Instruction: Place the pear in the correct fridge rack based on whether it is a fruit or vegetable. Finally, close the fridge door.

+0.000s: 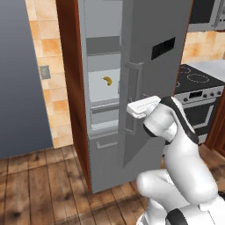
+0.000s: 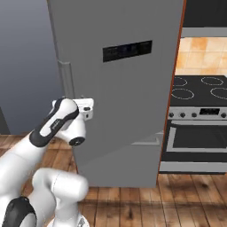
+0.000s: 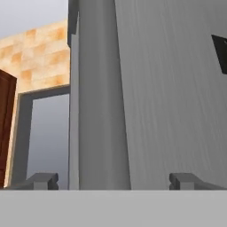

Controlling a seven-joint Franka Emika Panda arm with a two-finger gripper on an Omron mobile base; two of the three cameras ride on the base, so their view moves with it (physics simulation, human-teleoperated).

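Hand view — gripper spread wide | fridge door close ahead

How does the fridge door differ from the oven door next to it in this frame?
The fridge door is a tall, plain grey panel; the oven door is low, wide and dark, with a window. The fridge door has a vertical handle and stands partly open, with a banana visible inside; the oven door appears shut. The hand, open, faces the fridge door's handle edge, not the oven door. Both doors are flat-fronted.
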